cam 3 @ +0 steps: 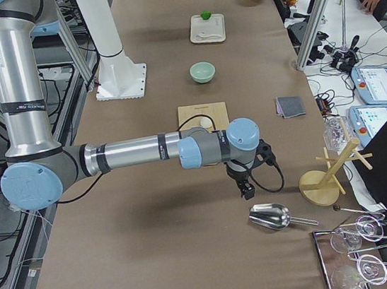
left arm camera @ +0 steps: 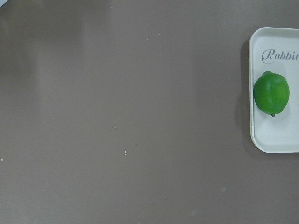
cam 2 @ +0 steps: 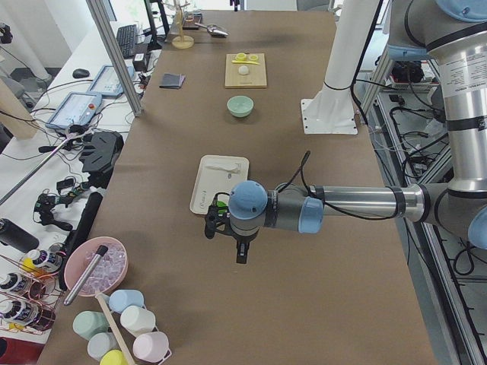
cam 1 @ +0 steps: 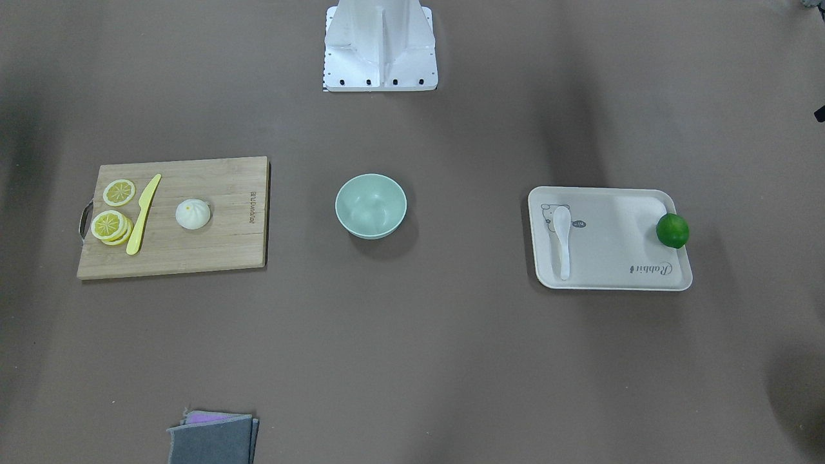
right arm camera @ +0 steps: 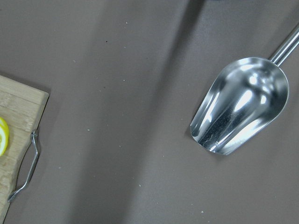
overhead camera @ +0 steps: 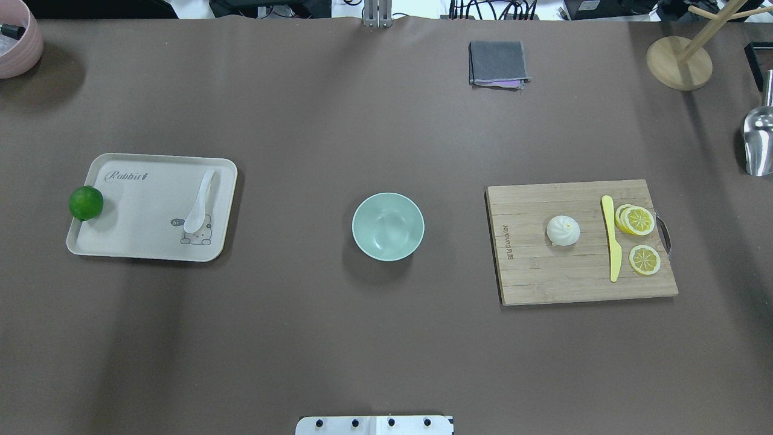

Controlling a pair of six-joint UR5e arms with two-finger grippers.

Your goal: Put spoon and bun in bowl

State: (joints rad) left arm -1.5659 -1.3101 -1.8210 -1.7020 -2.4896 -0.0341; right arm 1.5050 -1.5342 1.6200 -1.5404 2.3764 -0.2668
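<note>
Where the front-facing camera looks down, the bowl, pale mint green with smooth plain sides, stands at frame centre on the brown table. At left the bun, round, white and pleated, sits on a wooden cutting board; at right the glossy white spoon lies along a cream tray's left side, scoop toward the top. Overhead, the sides swap: spoon left, bun right. From the left end, the left gripper hangs low at frame centre; how far it is open I cannot tell. From the right end, the right gripper hangs near a metal scoop, equally unreadable.
</note>
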